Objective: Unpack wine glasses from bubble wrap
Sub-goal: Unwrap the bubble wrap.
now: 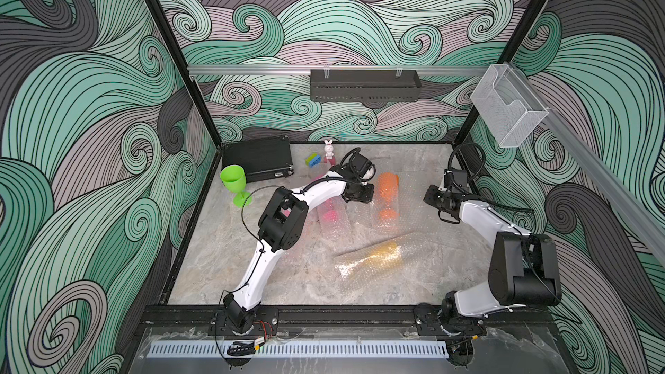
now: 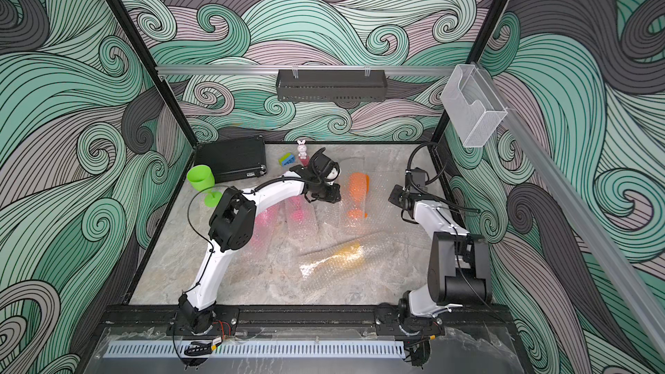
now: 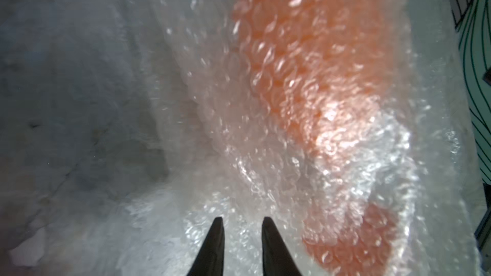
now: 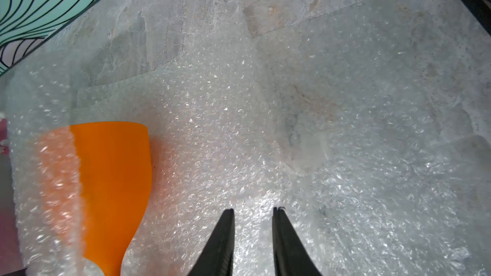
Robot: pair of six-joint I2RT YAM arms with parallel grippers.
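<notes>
The orange goblet (image 1: 388,192) lies on its side on the bench (image 1: 288,282), on an opened bubble wrap sheet (image 4: 239,128). A flap of the sheet covers the goblet on the side facing the left gripper (image 3: 241,224). That gripper hovers just beside the orange goblet, its jaws slightly parted with nothing between them. The right gripper (image 4: 253,211) hangs on the goblet's other side, over the flat sheet, jaws likewise a little apart and empty. Nearer the robot's bases than the orange goblet lies a yellow goblet (image 1: 381,253) inside a rolled wrap tube. To the orange goblet's left, partly under the left arm, lie wrapped pink goblets (image 2: 297,214). Farther left, well apart, a lime green goblet (image 1: 234,183) stands upright and bare.
</notes>
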